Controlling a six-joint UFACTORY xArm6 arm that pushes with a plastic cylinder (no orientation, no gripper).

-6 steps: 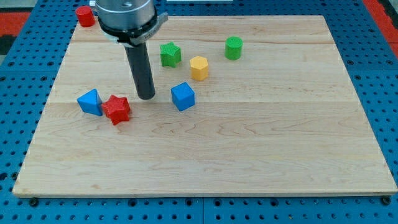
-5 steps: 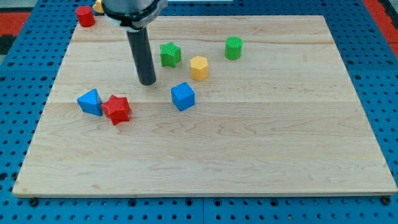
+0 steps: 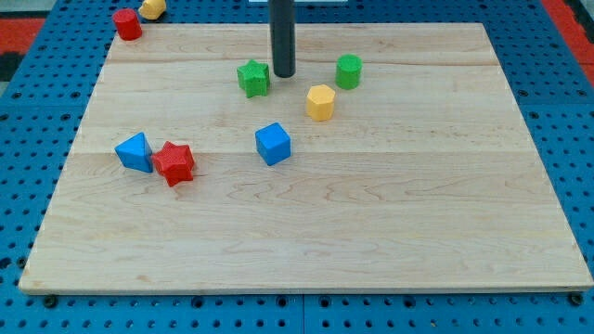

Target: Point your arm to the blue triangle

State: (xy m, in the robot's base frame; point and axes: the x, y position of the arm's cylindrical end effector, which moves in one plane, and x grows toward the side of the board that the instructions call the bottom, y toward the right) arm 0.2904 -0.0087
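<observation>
The blue triangle point(image 3: 135, 152) lies at the board's left, touching a red star point(image 3: 174, 162) on its right. My tip point(image 3: 283, 74) is near the view's top centre, just right of the green star point(image 3: 252, 78) and far up and to the right of the blue triangle. A blue cube point(image 3: 273, 144) sits below my tip, mid-board. A yellow hexagon block point(image 3: 320, 102) lies down and to the right of my tip.
A green cylinder point(image 3: 349, 70) stands right of my tip. A red cylinder point(image 3: 126, 23) and a yellow block point(image 3: 152, 8) sit at the top left corner, at the edge of the wooden board point(image 3: 418, 213).
My tip has moved up and to the right, from beside the red star and blue cube to beside the green star. The yellow hexagon has shifted right and slightly down.
</observation>
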